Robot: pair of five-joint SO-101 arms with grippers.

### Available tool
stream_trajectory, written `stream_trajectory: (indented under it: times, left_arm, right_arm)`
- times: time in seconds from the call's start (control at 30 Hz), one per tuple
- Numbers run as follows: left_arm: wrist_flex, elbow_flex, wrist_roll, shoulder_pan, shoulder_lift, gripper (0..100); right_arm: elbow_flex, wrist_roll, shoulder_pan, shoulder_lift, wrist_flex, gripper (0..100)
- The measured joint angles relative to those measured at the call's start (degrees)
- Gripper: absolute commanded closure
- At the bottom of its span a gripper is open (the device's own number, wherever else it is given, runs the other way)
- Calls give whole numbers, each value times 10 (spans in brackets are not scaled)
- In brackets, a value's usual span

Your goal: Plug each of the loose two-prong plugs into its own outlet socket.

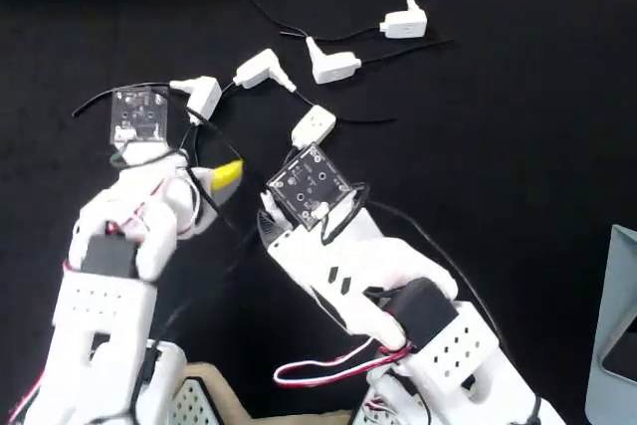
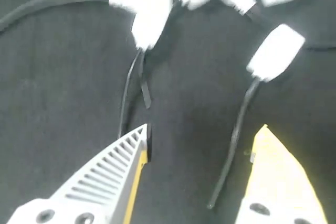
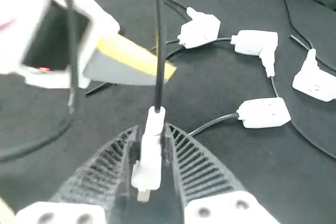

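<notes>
Above the black table (image 1: 518, 126), the right gripper (image 3: 150, 128) clamps a white two-prong plug (image 3: 147, 166) near an outlet socket (image 3: 263, 113), the left gripper (image 2: 203, 127) gapes wide; next likely needs aligning prongs with slots.

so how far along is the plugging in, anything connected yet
Done: four white plugs sit in outlet sockets on the black table. In hand: the right gripper is shut on one white plug. The left gripper is open above a loose cord. Left: the held plug needs its socket.
</notes>
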Motion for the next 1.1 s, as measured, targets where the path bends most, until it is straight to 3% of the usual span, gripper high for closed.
stream_trajectory:
  times: [0.3,0.57,0.77,0.93,1.1]
  left_arm:
    - [3,76,0,95,-220,690]
    - [69,76,0,156,-324,690]
    - [77,76,-2,117,-338,690]
    - [77,81,-2,44,-338,688]
    - [77,81,-9,18,-293,686]
  right_arm:
    - [1,0,1,-2,0,987]
    - [22,0,-10,-5,0,987]
    - [22,0,-6,-5,0,987]
    - [22,-33,75,-5,0,987]
    - [29,-88,160,-5,-22,987]
